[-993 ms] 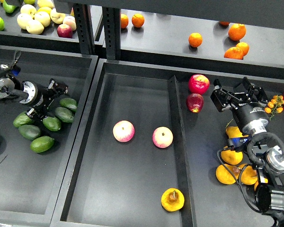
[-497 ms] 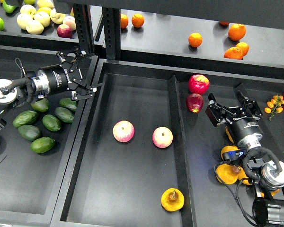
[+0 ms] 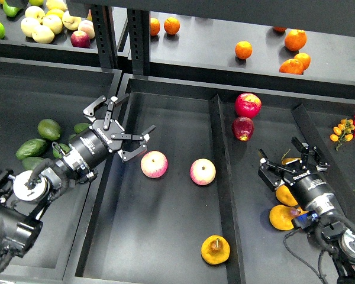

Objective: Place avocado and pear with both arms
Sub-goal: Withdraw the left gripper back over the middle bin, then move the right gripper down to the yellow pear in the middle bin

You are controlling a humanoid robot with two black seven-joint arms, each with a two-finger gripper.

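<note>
The pear (image 3: 215, 249), orange-yellow with a brown stem and a dark blotch, lies at the front of the middle bin (image 3: 165, 236). Several green avocados (image 3: 49, 129) lie in the left bin. My left arm hides part of that pile, and I cannot pick out the brighter one. My left gripper (image 3: 130, 125) is open and empty over the left part of the middle bin, just left of a pink apple (image 3: 154, 164). My right gripper (image 3: 289, 164) is open and empty above cleaner yellow-orange pears (image 3: 282, 217) in the right bin.
A second pink apple (image 3: 203, 171) lies mid-bin. Two red apples (image 3: 248, 105) sit at the back of the right bin. A raised divider (image 3: 223, 177) separates the middle and right bins. Oranges (image 3: 244, 49) and pale apples (image 3: 44, 26) sit on the back shelf.
My left gripper swung from the avocado pile across the bin wall into the middle bin, still open. My right gripper drew back and down toward the yellow-orange pears.
</note>
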